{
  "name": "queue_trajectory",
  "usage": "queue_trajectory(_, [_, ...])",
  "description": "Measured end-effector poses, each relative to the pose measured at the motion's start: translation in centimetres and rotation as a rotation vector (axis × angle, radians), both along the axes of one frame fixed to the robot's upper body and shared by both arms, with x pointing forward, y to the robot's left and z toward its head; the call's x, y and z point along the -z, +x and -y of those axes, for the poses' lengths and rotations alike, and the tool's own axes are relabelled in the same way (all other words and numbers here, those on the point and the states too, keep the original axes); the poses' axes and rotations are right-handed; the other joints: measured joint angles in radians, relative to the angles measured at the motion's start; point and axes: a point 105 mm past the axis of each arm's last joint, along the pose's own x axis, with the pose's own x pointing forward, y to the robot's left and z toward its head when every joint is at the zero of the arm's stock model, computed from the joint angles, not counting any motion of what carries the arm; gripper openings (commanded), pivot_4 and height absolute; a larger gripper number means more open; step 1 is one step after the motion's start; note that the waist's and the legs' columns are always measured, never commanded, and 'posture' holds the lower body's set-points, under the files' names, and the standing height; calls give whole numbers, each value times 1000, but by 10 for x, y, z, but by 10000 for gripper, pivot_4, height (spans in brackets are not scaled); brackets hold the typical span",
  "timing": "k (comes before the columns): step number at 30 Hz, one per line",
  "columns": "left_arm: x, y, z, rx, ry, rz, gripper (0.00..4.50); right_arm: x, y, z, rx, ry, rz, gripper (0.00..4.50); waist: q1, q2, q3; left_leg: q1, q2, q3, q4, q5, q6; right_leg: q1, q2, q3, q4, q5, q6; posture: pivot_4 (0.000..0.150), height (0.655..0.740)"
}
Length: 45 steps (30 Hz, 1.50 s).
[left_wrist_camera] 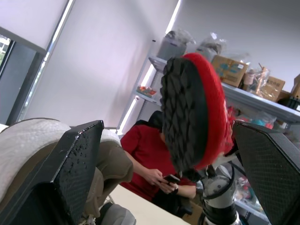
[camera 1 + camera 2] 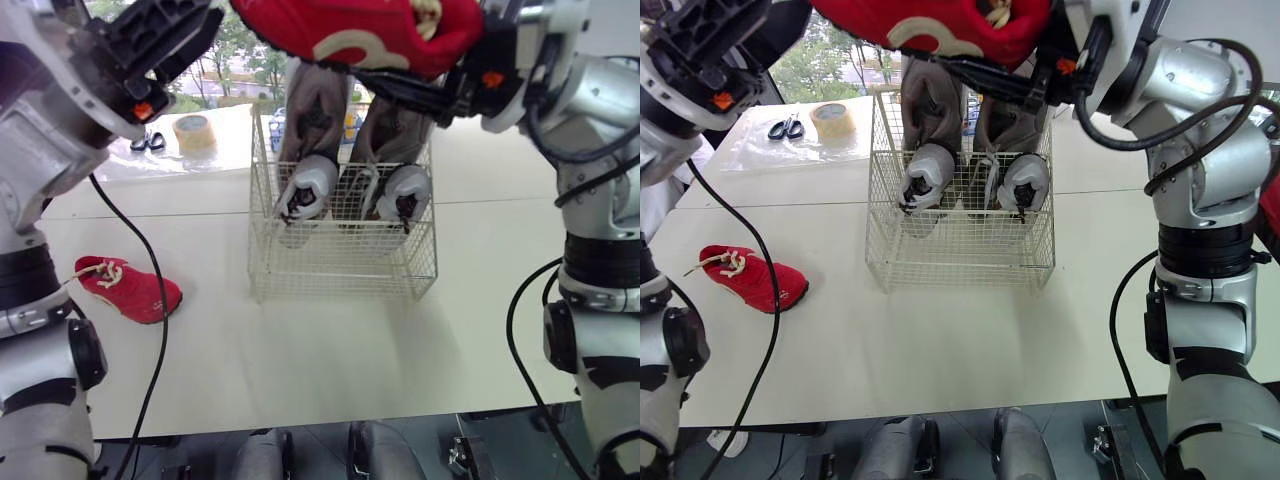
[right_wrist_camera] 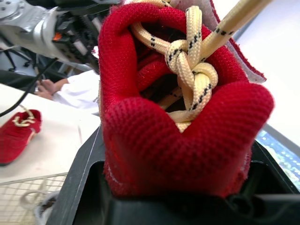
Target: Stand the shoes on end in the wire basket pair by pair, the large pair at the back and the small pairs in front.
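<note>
Overhead, the right gripper (image 3: 176,187) is clenched around a red fabric shoe with cream laces (image 2: 360,30), holding it in the air above the white wire basket (image 2: 340,270) on the white table (image 2: 300,350). Inside the basket, two large grey shoes (image 2: 308,185) stand on end, side by side, towards the back. The left gripper (image 1: 168,138) is raised to the left, its fingers spread and holding nothing. A matching red shoe (image 2: 130,288) lies on the table left of the basket.
</note>
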Motion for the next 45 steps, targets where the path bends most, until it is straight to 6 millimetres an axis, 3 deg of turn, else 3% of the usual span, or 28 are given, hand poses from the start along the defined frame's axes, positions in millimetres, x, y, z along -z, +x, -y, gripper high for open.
queue_trajectory(7, [1, -2, 13, 60, 20, 5, 45000, 13, 4, -6, 27, -61, 28, 21547, -1, 0, 0, 0, 0, 0, 0, 0, 0, 0, 0, 0, 0, 0, 0, 1500, 7400])
queue_trajectory(10, [6, 0, 16, 62, 47, -6, 33182, 15, 6, -6, 42, -70, 36, 21547, -1, 0, 0, 0, 0, 0, 0, 0, -1, 0, 0, 0, 0, 0, 0, 1500, 7400])
queue_trajectory(16, [11, 4, 18, 60, 56, -32, 4671, 15, 4, -7, 47, -84, 68, 21547, -1, 0, 0, 0, 0, 0, 0, 0, -1, 0, 0, 0, 0, 0, 0, 1500, 7400])
queue_trajectory(18, [11, 6, 18, 57, 54, -41, 4671, 15, 4, -7, 50, -87, 69, 21547, -1, 0, 0, 0, 0, 0, 0, 0, -1, 0, 0, 0, 0, 0, 0, 1500, 7400])
queue_trajectory(19, [11, 6, 18, 55, 51, -44, 4447, 15, 4, -7, 51, -88, 72, 31656, -1, 0, 0, 0, 0, 0, 0, 0, -1, 0, 0, 0, 0, 0, 0, 1500, 7400])
queue_trajectory(22, [11, 8, 16, 56, 18, -60, 4447, 17, 2, -7, 40, -100, 75, 43741, -1, 0, 0, 0, 0, 0, 0, 0, -1, 0, 0, 0, 0, 0, 0, 1500, 7400])
queue_trajectory(27, [13, 11, 8, 56, -55, -103, 4447, 24, 5, 4, 44, -16, -58, 44476, 1, 0, 0, 0, 0, 0, 0, 1, -1, 0, 0, 0, 0, 0, 0, 1500, 7400])
queue_trajectory(31, [1, 14, -23, -17, -261, -91, 4447, 20, 9, 36, -53, 479, -424, 44476, 1, -1, -1, 1, 1, -1, 0, 1, -2, 1, 0, -1, 1, 0, -1, 1500, 7400])
queue_trajectory(33, [2, 16, -30, -40, -349, -85, 4447, 24, 9, 37, -154, 691, -571, 44476, 0, -1, -1, 2, 1, -1, 0, 1, -2, 1, 0, -1, 1, 1, -1, 1500, 7400])
queue_trajectory(35, [4, 16, -27, -35, -452, -84, 4447, 22, 4, 30, -303, 920, -708, 44476, 0, -1, -1, 1, 2, -1, 0, 2, -3, 1, 0, -1, 2, 1, -2, 1500, 7400])
queue_trajectory(37, [7, 17, -20, -32, -489, -86, 4447, 19, -1, 17, -363, 986, -780, 44476, -1, -1, -1, 1, 1, -1, 0, 2, -3, 1, 1, -1, 2, 1, -2, 1500, 7400])
queue_trajectory(41, [10, 22, -7, -35, -556, -98, 4447, 16, -12, -11, -442, 1039, -864, 44476, 1, -1, -1, 1, 0, -1, 0, -1, 3, 1, 1, -1, 1, 1, -2, 1500, 7400])
queue_trajectory(45, [18, 24, 10, -16, -542, -120, 4447, 15, -13, -20, -475, 1061, -892, 44476, 1, -1, -1, 0, 0, -2, 0, -1, 4, 1, 1, -1, 1, 1, -2, 1500, 7400])
